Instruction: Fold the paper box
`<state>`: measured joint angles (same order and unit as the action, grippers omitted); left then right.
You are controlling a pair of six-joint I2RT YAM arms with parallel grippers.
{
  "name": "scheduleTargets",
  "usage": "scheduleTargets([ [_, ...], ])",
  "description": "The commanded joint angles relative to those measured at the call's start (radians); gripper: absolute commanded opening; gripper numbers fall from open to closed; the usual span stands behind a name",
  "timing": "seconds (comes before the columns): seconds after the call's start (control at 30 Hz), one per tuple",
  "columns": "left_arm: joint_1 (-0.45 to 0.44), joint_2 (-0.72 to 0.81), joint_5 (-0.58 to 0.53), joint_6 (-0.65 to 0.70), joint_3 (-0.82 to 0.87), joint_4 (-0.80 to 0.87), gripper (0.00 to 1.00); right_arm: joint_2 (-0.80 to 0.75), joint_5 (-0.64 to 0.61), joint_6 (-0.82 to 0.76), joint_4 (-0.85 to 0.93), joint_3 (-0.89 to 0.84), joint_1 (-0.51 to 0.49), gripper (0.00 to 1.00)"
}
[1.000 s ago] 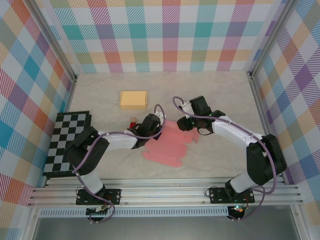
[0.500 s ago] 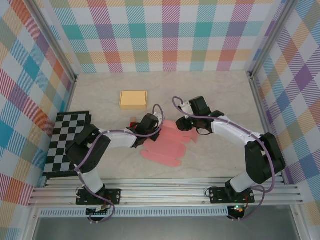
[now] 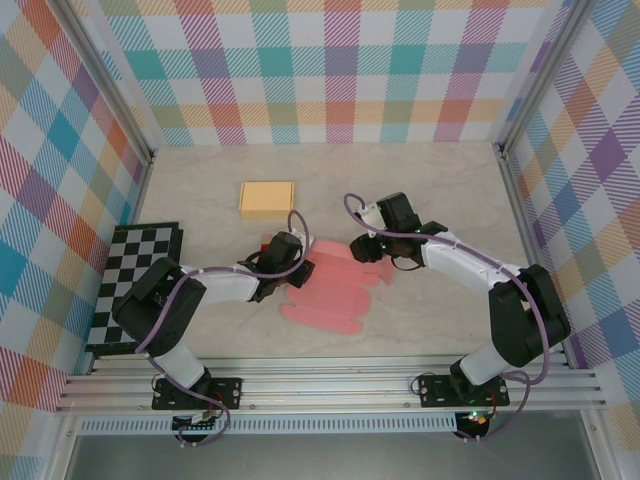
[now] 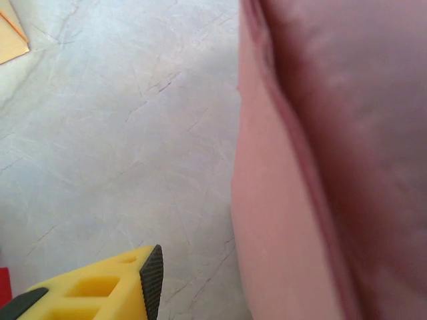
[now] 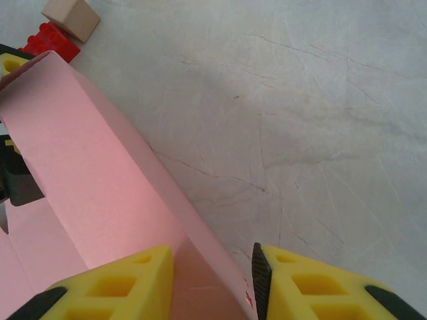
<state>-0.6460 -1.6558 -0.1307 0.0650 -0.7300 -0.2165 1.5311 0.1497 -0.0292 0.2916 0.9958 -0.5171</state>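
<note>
Right end effector straddles a flap of the smooth, creased pink paper box.

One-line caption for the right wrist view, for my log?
Right claw straddling a raised flap of the pink paper box, red block and tan block beyond.

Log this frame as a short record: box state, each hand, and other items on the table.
paper box: pink, mostly flat at table centre, one flap raised
left hand: at the box's left edge; grip unclear
right hand: fingers either side of the raised flap; grip unclear
other items: yellow box behind, checkerboard mat at left, wooden cube and red block beside the paper box
fold: not yet done
</note>
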Motion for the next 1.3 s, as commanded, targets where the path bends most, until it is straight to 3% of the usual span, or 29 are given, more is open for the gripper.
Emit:
scheduleTargets([
  [0.0,0.016,-0.005,-0.060,-0.043,-0.032,0.000,0.45,0.027,0.015,0.022,0.056,0.005,-0.003,0.37],
  [0.33,0.017,-0.124,-0.212,-0.091,-0.158,0.035,0.37,0.039,0.042,0.079,0.046,0.009,-0.016,0.36],
  [0.4,0.017,-0.138,-0.213,-0.091,-0.176,0.046,0.32,0.044,0.036,0.086,0.042,0.004,-0.018,0.36],
  [0.53,0.017,-0.166,-0.286,-0.104,-0.202,0.081,0.12,0.046,-0.001,0.107,0.035,-0.010,-0.018,0.36],
  [0.7,0.020,-0.168,-0.286,-0.101,-0.186,0.079,0.10,0.050,-0.009,0.123,0.024,-0.020,-0.019,0.36],
  [0.83,0.056,-0.128,-0.164,-0.096,-0.147,0.052,0.23,0.057,-0.006,0.128,0.024,-0.017,-0.019,0.36],
  [0.97,0.123,-0.092,0.010,-0.122,-0.115,0.024,0.47,0.062,0.005,0.138,0.018,-0.014,-0.018,0.36],
  [1.1,0.172,-0.076,0.083,-0.174,-0.098,0.004,0.51,0.069,0.008,0.146,0.016,-0.014,-0.018,0.36],
  [1.27,0.222,-0.029,0.164,-0.247,0.007,-0.145,0.53,0.076,0.020,0.152,0.011,-0.013,-0.018,0.36],
])
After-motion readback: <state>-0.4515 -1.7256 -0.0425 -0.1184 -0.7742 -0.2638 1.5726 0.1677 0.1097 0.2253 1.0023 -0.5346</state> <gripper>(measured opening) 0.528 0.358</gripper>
